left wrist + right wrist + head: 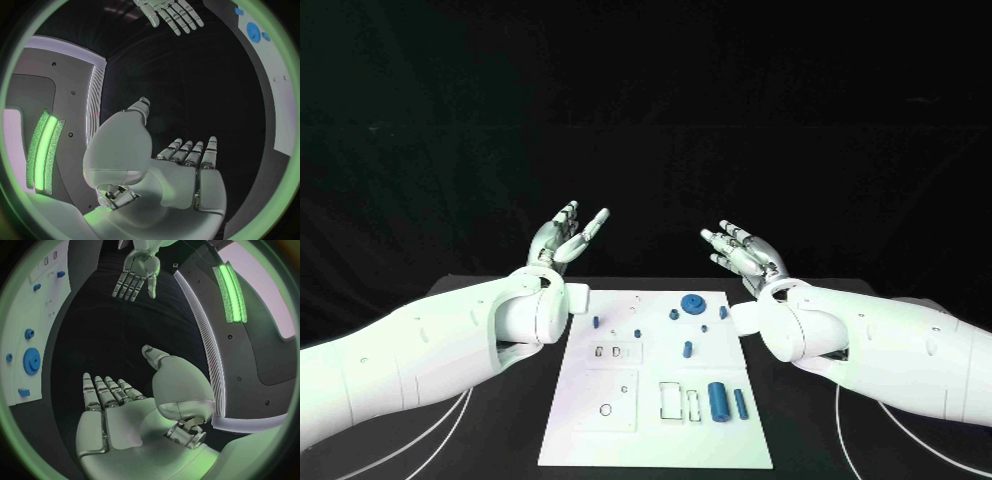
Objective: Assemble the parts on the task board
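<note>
Parts (718, 401) lie scattered on the task board (581, 425), small blue pieces that look rigid, light and smooth, best pinched across their sides. Left hand (568, 232) and right hand (741, 250) hover beyond it, fingers spread, holding nothing.

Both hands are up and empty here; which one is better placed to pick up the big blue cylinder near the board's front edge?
Probably right. The cylinder lies on the board's right half, beside the right arm; the right hand is open. The left hand, also open, would have to cross the board.
</note>
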{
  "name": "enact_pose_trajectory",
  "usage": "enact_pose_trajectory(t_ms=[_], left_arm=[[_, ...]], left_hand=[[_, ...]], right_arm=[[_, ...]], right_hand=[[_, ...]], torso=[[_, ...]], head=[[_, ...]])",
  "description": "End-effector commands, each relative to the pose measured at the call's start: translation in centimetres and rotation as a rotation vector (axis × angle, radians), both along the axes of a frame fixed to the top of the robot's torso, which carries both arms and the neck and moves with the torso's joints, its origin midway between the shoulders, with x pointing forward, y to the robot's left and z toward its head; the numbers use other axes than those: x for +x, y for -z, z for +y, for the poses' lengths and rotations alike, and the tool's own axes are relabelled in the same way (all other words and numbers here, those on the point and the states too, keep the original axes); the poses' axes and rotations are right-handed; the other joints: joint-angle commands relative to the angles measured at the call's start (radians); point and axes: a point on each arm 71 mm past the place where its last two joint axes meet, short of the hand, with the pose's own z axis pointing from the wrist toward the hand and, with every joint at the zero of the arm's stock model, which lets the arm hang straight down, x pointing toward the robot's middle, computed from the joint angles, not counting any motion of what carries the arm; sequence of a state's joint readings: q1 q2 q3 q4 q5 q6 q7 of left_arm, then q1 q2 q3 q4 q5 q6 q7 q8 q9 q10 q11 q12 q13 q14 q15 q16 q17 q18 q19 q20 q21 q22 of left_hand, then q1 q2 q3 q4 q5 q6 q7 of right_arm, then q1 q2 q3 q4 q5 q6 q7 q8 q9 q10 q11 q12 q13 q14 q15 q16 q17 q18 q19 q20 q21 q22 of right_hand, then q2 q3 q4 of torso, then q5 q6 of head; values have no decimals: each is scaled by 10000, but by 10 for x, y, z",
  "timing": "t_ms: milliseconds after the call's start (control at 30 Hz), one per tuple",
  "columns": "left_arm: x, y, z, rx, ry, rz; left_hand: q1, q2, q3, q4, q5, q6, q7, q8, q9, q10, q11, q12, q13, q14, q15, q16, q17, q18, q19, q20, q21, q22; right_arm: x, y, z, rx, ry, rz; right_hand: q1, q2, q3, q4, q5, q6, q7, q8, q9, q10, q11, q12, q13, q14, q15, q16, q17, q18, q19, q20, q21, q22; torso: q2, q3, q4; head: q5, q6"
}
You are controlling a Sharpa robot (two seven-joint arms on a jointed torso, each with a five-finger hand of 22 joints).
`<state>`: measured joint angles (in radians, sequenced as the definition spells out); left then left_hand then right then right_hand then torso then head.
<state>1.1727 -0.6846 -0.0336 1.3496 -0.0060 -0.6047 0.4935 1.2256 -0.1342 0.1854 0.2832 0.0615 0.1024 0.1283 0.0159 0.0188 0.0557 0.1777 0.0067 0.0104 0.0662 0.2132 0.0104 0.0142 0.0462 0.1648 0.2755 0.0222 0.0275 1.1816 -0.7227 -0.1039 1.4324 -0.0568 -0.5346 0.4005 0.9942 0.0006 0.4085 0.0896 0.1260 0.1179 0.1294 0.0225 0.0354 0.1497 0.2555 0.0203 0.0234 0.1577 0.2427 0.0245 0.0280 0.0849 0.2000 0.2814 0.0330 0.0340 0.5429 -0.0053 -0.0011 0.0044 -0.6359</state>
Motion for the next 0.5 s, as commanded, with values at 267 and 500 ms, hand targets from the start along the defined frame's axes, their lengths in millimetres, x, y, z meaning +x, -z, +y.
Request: enact_pose_trajectory(t_ms=[267,500], left_arm=[[-7,-6,11,-201,763,-224],[-13,-12,19,-191,620,-464]], left_hand=[[1100,223,355,113,17,1267,1306,356,246,1142,418,248,166,1530,424,531,351,201,848,230,393,180],[1780,410,509,2,-48,4210,1161,1336,856,5770,686,1186,509,6304,51,2277,1306,880,5193,142,2041,833]], right_arm=[[12,-20,-4,-2305,-1932,-1753],[15,-31,-9,-3102,-1919,-2463]], right_hand=[[1982,-301,566,-1189,77,3486,1644,1221,893,4922,-7,775,352,4620,-113,1226,751,400,2134,100,935,392],[2230,-418,671,-1389,70,4895,1515,1645,1171,6934,-204,812,417,6409,-342,1552,940,642,3246,90,1298,471]], torso=[[400,-64,79],[604,-35,82]], head=[[-128,-81],[-182,-67]])
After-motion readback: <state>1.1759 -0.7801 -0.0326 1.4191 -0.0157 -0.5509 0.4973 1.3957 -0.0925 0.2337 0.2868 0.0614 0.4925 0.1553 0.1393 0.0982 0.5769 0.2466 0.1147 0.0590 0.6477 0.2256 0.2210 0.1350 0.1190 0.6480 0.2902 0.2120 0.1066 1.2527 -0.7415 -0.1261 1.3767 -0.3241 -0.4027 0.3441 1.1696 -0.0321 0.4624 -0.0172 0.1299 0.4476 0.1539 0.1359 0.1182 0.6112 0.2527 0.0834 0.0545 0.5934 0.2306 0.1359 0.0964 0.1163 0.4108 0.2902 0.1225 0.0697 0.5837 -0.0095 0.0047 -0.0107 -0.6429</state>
